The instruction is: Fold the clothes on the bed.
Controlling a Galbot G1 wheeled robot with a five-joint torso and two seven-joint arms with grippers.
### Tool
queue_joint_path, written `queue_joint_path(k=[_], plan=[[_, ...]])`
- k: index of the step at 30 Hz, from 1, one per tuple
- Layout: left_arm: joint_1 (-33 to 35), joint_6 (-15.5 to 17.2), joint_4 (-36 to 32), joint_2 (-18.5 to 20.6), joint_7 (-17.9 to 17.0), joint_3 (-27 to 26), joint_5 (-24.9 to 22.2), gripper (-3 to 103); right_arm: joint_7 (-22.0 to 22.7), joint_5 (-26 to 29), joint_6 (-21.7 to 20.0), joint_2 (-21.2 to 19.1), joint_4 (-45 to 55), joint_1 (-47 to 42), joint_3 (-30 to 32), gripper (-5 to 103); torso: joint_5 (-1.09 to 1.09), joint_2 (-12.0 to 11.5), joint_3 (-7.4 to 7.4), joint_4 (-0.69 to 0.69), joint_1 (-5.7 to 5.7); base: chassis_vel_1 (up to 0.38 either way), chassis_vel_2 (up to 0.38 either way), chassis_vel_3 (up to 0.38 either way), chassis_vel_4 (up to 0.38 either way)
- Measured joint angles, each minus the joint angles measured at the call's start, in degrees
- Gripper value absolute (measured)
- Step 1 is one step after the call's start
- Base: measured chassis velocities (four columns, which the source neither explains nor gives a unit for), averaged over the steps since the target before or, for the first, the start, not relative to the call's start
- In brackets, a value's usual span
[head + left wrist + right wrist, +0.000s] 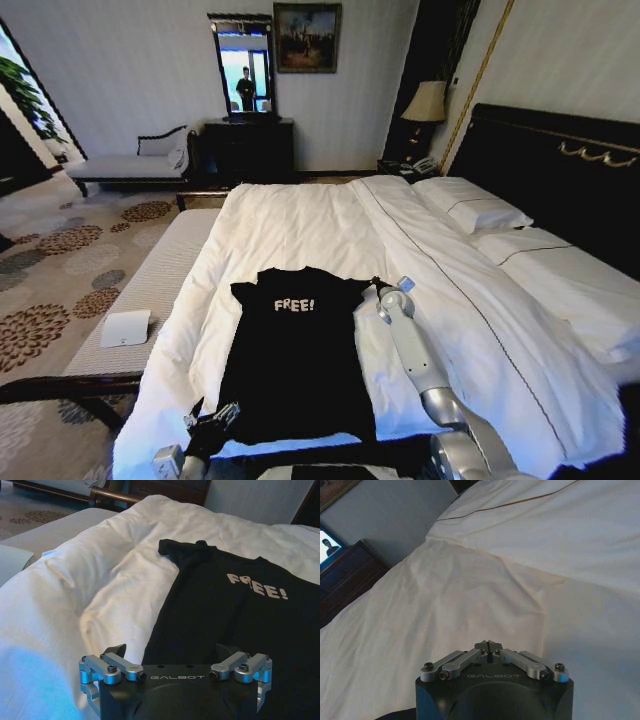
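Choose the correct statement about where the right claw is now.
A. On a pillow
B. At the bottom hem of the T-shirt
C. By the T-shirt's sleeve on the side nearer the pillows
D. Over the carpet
C: in the head view the right claw sits at the sleeve of the black T-shirt on the pillow side, fingers closed together, while the left claw is at the hem.

White "FREE!" on black T-shirt [294, 360] chest, "GALBOT" on left claw [175, 652] and right claw [489, 646] housings
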Motion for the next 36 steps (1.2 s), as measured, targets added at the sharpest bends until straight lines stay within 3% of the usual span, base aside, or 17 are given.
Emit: queue_joint_path(k=[11,16,19,21,25,27,29,30,34,36], plan=[[-0.26,-0.33,0.64,-0.27,0.07,0.61,0.05,100,1.06,-1.19,1.75,-0.04,-0.24,-0.21,-0.09,0,0.0,0.0,0.0,0.0,0.0,0.0,0.0,0.0,0.0],[-0.41,-0.4,0.76,-0.29,0.09,0.74,0.02,100,-0.78,-2.01,1.37,-0.15,-0.38,-0.88,-0.54,-1,0.0,0.0,0.0,0.0,0.0,0.0,0.0,0.0,0.0],[-0.46,-0.4,0.78,-0.13,0.09,0.7,-0.05,100,-1.71,-2.66,1.58,-0.16,-0.03,-1.92,-0.18,15,0.0,0.0,0.0,0.0,0.0,0.0,0.0,0.0,0.0],[-0.46,-0.4,0.79,-0.07,0.09,0.66,-0.1,100,-1.87,-2.92,2.02,-0.16,0.34,-2.48,0.23,15,0.0,0.0,0.0,0.0,0.0,0.0,0.0,0.0,0.0],[-0.59,-0.29,0.82,0.12,0.09,0.72,-0.16,100,-1.98,-3.41,4.2,-0.37,1.69,-5.53,3.06,37,0.01,0.0,0.0,0.01,0.0,0.0,0.0,0.0,0.0],[-0.71,-0.24,0.86,0.17,0.09,0.82,-0.16,100,-1.98,-2.78,4.36,-0.69,2.88,-7.15,4.07,37,0.0,0.0,0.0,0.01,0.0,0.0,0.0,0.0,0.0],[-0.92,-0.09,1.06,0.2,0.09,1.19,-0.13,100,-1.96,2.38,2.46,-1.29,8.36,-12.01,5.86,47,0.01,0.0,0.0,-0.03,0.0,0.0,0.0,0.0,0.0],[-0.92,-0.09,1.06,0.2,0.09,1.19,-0.13,100,-1.96,2.38,2.46,-1.29,8.36,-12.01,5.86,47,0.01,0.0,0.0,-0.03,0.0,0.0,0.0,0.0,0.0],[-1.13,0.16,1.13,-0.07,0.05,1.87,0.3,100,-3.02,14.83,-2.95,-1.09,15.64,-17.73,7.46,69,0.0,0.01,0.0,-0.02,-0.01,0.0,0.0,0.0,0.0],[-1.12,0.22,1.01,-0.16,0.04,1.92,0.43,100,-3.96,16.58,-3.45,-0.85,15.92,-18.27,7.58,74,-0.01,0.01,-0.01,-0.01,-0.01,0.0,0.0,0.0,0.0]])
